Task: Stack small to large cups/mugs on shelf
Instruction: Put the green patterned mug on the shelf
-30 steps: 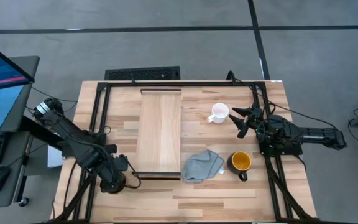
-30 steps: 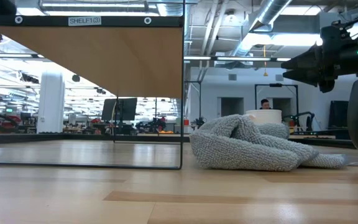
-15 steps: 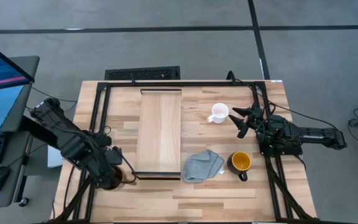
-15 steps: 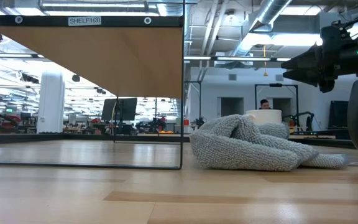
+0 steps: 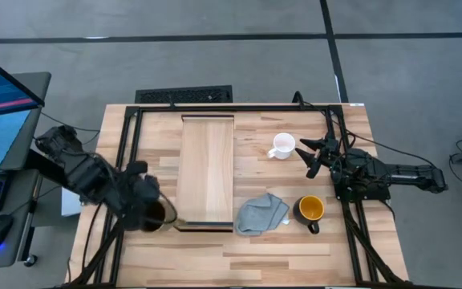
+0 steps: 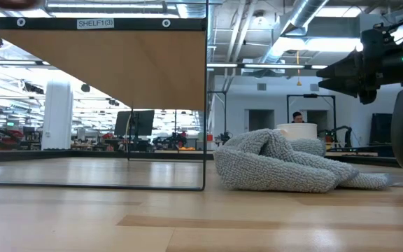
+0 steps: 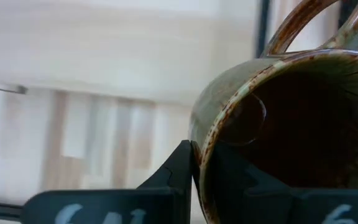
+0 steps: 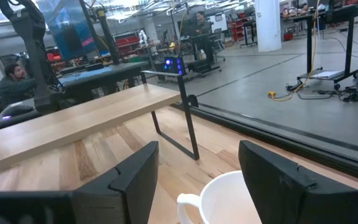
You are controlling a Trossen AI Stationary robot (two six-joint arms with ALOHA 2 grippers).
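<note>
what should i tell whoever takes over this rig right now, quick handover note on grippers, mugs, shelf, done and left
Left gripper: shut on the brown-olive mug, clamped on its rim, near the shelf's front-left corner in the high view.
Right gripper: open, empty, waiting just right of the white mug.
White mug: on the table, right of the shelf.
Black mug with yellow inside: on the table by the grey cloth.
Done: only the brown-olive mug picked up; no mug on the shelf yet.
Left: place all three mugs on the shelf, stacked small to large.
</note>
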